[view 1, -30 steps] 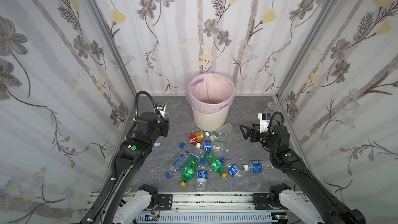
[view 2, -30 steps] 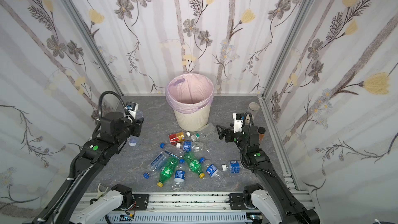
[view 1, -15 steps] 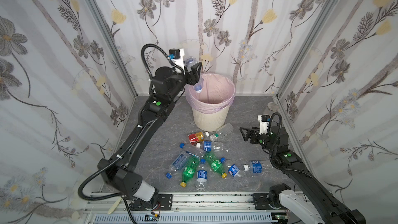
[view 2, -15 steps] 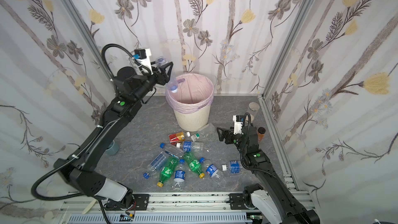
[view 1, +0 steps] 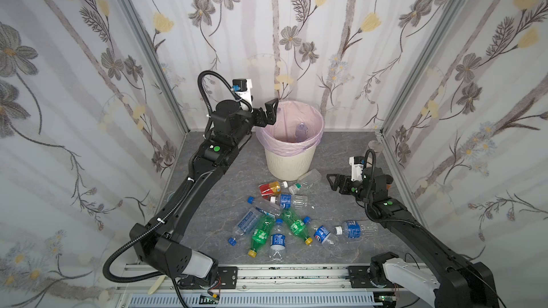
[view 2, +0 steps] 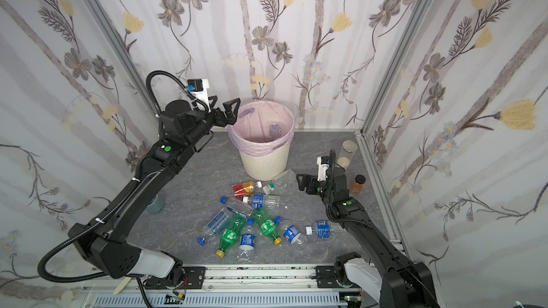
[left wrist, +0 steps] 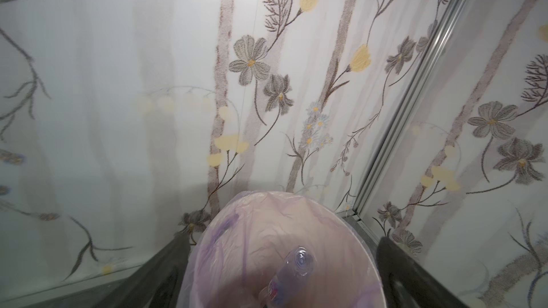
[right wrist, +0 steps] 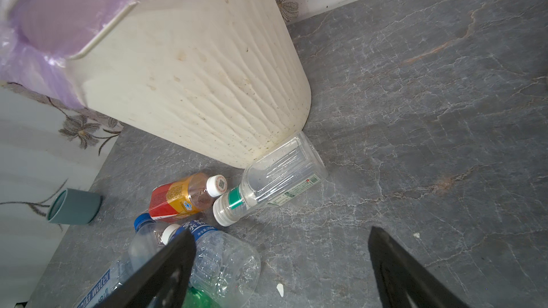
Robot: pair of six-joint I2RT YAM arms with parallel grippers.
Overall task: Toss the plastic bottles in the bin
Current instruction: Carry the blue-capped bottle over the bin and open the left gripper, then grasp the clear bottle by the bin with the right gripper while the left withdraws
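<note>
The bin (view 1: 289,158) (view 2: 264,162), cream and ribbed with a pale lilac liner, stands at the back middle. A clear plastic bottle (view 1: 301,130) (view 2: 274,130) (left wrist: 299,259) lies inside it against the liner. My left gripper (view 1: 262,112) (view 2: 224,111) hangs open and empty at the bin's left rim. Several plastic bottles (view 1: 275,223) (view 2: 252,226) lie in a pile in front of the bin. Among them are a red-and-yellow one (right wrist: 178,197) and a clear one with a green band (view 1: 308,180) (right wrist: 275,179) touching the bin's base (right wrist: 192,84). My right gripper (view 1: 333,182) (view 2: 301,183) (right wrist: 281,232) is open and empty, low over the floor just right of that clear bottle.
A grey-blue cup (view 2: 155,202) (right wrist: 74,210) sits by the left wall, half behind the left arm. A clear grey-lidded jar (view 2: 347,151) and a small amber jar (view 2: 358,183) stand along the right wall behind the right arm. Flowered walls close three sides.
The left arm swung up from the floor at the left to the bin's rim, opened, and its clear bottle dropped into the bin. The right gripper has barely moved.
</note>
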